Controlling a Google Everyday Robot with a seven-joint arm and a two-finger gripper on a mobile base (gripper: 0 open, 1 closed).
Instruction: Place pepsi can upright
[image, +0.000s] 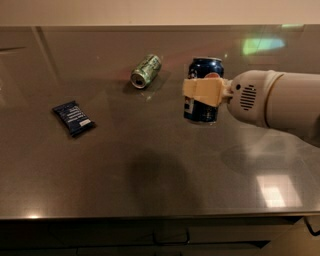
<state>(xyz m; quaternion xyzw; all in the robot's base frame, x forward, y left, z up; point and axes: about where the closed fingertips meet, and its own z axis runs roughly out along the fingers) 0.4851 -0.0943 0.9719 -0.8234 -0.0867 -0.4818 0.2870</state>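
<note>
The pepsi can (202, 70) is dark blue with a silver top and is held nearly upright, right of the table's middle. My gripper (203, 93) reaches in from the right on a white arm (280, 102), and its tan fingers (200, 91) are clamped across the can's middle. The can's base is at or just above the table surface; I cannot tell whether it touches.
A green can (146, 71) lies on its side to the left of the pepsi can. A flat dark blue snack packet (73, 118) lies at the left. The grey table (150, 170) has its front edge near the bottom of the view.
</note>
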